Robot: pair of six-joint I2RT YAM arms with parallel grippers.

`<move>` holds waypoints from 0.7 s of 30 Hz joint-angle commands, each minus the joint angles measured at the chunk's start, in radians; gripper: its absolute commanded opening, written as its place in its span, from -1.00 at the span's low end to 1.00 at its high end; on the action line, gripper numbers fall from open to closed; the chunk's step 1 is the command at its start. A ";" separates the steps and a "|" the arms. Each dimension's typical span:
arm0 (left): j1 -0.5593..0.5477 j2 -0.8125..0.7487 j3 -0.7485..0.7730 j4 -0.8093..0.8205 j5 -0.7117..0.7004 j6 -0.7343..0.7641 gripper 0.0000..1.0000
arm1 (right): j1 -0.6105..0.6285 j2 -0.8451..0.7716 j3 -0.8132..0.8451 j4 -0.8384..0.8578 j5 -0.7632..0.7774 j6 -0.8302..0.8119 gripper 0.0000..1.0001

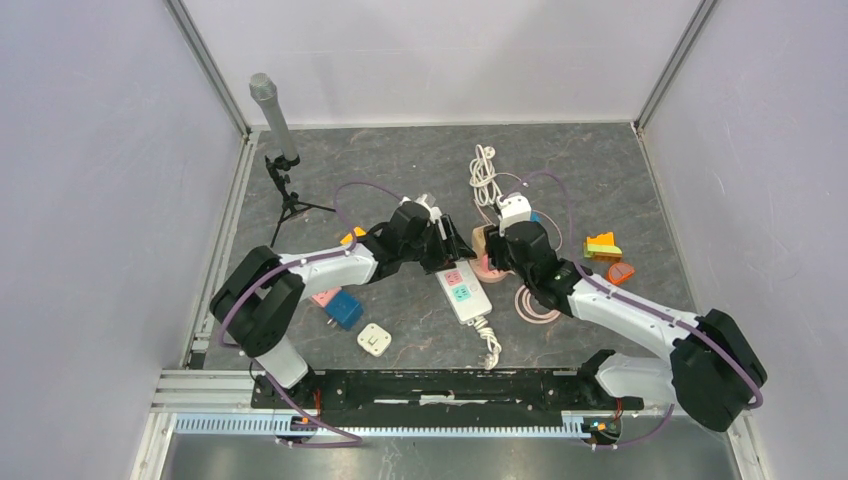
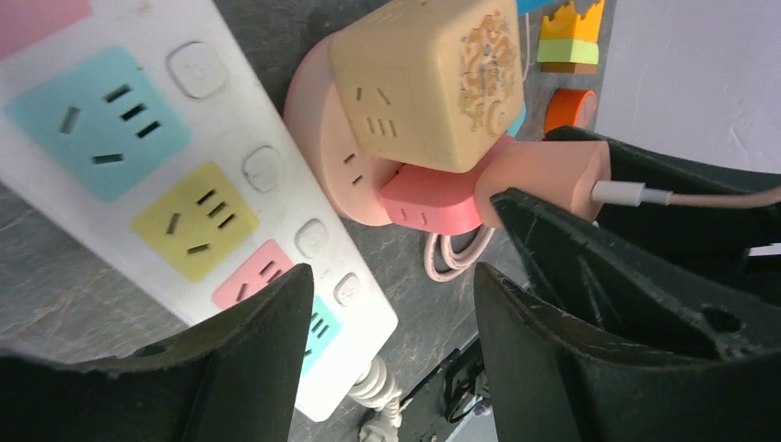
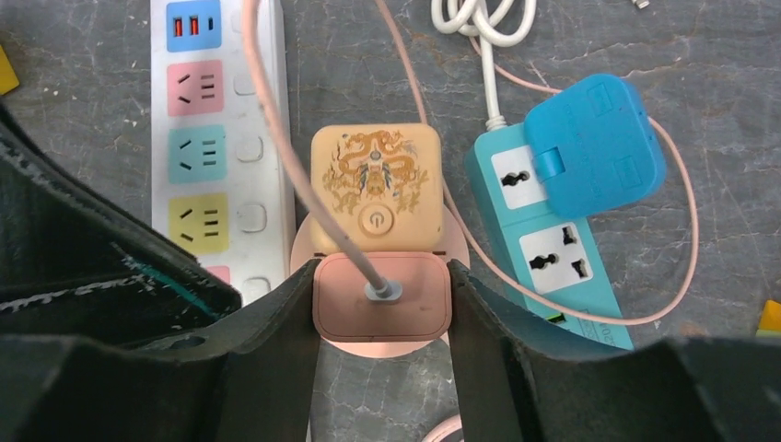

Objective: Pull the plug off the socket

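1. While the right gripper (image 3: 382,287) pinches the pink plug (image 3: 405,313) from both sides, that plug sits against the side of the beige cube socket (image 3: 375,184) that faces the right arm, at mid-table on a round pink base (image 2: 318,138).
2. Left gripper (image 2: 391,285): jaws spread with nothing between them, low over the white power strip (image 2: 189,221), just left of the cube; one of its fingers lies close beside a finger of the right gripper.
3. Pink cable (image 3: 276,120): leaves the plug and crosses the cube's top face.
4. Just right of the cube: a teal socket bar (image 3: 553,258) carrying a blue adapter (image 3: 594,147); a coiled white cord (image 3: 470,18) lies farther off.
5. Periphery: microphone on tripod (image 1: 272,115), far left; blue block (image 1: 347,310) and white square plug (image 1: 374,339), near left; stacked coloured blocks (image 1: 602,245), right.
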 commanded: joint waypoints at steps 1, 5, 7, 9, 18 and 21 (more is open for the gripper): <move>-0.018 0.030 0.054 0.092 0.033 -0.060 0.40 | 0.003 -0.032 -0.037 -0.013 -0.018 -0.012 0.13; -0.035 0.063 0.070 0.099 0.032 -0.073 0.34 | 0.003 -0.045 -0.044 -0.009 -0.014 -0.018 0.21; -0.044 0.078 0.074 0.120 0.036 -0.082 0.29 | 0.003 -0.050 -0.040 -0.009 -0.012 -0.017 0.20; -0.050 0.092 0.080 0.134 0.041 -0.090 0.23 | 0.003 -0.049 -0.030 -0.013 -0.008 -0.014 0.10; -0.060 0.116 0.076 0.134 -0.009 -0.085 0.00 | 0.003 -0.051 -0.009 -0.013 -0.009 -0.005 -0.14; -0.060 0.129 0.082 0.134 -0.015 -0.085 -0.03 | 0.003 -0.048 0.002 -0.011 -0.018 -0.008 -0.51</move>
